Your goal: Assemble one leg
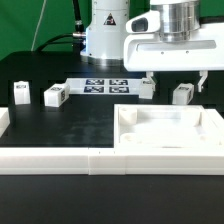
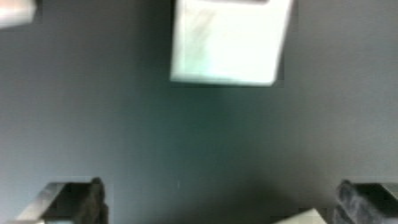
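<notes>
Several small white legs stand on the black table: two at the exterior view's left (image 1: 20, 95) (image 1: 54, 96) and two at its right (image 1: 147, 88) (image 1: 182, 94). The large white tray-like panel (image 1: 128, 124) lies at the front right. My gripper (image 1: 176, 80) hangs open and empty just above the table, its fingers near the two right-hand legs. In the wrist view the gripper (image 2: 222, 205) is wide open with nothing between the fingers (image 2: 75, 200). One white leg (image 2: 228, 42) lies ahead of the jaws, apart from them.
The marker board (image 1: 105, 85) lies behind the legs by the robot base. A low white wall (image 1: 60, 160) runs along the table's front edge and up the left side. A white corner (image 2: 324, 217) shows near one fingertip in the wrist view.
</notes>
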Controlling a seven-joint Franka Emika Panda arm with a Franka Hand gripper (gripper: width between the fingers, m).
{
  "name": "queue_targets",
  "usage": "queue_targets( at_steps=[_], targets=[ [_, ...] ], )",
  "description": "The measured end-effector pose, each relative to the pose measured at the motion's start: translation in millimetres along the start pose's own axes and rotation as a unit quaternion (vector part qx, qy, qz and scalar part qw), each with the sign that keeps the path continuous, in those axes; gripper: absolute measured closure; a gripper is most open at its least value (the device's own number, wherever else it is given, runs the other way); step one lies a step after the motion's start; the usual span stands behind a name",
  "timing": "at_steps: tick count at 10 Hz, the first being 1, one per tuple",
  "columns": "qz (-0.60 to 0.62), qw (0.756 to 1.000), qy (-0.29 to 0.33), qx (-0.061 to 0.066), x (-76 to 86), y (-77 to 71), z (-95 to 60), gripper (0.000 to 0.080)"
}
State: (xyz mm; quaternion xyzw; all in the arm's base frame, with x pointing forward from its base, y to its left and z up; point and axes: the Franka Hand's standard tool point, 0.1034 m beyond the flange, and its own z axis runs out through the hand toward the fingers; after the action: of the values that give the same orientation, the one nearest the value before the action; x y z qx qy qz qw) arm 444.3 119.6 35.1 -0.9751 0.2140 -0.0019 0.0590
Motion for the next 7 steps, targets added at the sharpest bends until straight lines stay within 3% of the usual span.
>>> queue_targets(
  at_steps=[2,4,7],
  targets=[
    [0.077,0.997,-0.003,0.005,-6.1,-4.4,1.7,0.0151],
    [0.08,0.997,-0.005,0.005,-6.5,-4.9,1.8,0.0151],
    [0.055,0.997,-0.061,-0.007,-7.5,5.1,2.7,0.0151]
  ],
)
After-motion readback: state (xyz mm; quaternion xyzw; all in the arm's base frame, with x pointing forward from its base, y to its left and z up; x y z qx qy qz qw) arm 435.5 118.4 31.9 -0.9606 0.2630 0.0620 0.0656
